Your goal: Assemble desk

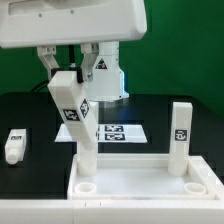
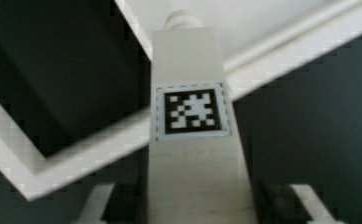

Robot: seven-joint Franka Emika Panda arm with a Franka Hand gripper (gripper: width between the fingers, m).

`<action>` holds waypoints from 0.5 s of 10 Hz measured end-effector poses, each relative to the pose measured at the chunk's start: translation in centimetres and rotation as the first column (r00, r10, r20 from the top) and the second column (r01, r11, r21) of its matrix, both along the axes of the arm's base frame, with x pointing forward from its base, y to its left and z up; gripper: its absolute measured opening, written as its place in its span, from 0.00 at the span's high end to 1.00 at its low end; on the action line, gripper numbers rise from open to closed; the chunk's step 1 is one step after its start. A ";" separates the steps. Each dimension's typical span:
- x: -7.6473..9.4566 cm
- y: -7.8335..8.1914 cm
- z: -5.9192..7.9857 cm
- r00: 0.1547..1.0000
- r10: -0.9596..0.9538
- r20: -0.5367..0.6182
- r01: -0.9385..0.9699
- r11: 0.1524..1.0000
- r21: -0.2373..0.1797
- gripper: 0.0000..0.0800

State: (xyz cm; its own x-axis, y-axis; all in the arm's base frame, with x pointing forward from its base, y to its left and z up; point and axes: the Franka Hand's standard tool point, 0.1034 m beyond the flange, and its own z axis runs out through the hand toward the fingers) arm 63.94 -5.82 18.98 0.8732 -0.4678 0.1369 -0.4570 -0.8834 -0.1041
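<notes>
My claw (image 1: 71, 74) pinched a tilted white square plastic leg (image 1: 79, 120) over one corner of the white rimmed plastic tray (image 1: 135, 192). Two other legs (image 1: 180, 130) stood in corners, and I judged the rest remained to do.

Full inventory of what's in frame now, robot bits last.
table: 1, black, under everything
desk top: 1, white, on table nearest exterior camera, rim up
held leg: 1, white, tagged, tilted, lower end in the air, in front of standing leg on exterior view's left
standing legs: 2, white, upright at desk top's corners on exterior view's left and right
loose leg: 1, white, lying on table, exterior view's left, apart from desk top
marker board: 1, white with tags, flat on table beyond desk top
gripper: 1, white and black, shut on held leg
</notes>
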 end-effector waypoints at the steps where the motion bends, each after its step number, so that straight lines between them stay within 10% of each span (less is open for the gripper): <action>1: 1.1 3.1 0.9 0.995 0.077 0.067 -0.074 0.996 -0.059 0.64; 3: 2.0 8.1 0.7 0.975 0.150 0.166 -0.136 0.986 -0.092 0.64; 5: 2.3 9.9 0.5 0.944 0.159 0.290 -0.128 0.984 -0.122 0.64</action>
State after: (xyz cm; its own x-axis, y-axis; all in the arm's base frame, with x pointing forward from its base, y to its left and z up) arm 66.29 4.09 19.50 0.8425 -0.3110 0.4399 -0.2862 -0.9502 -0.1237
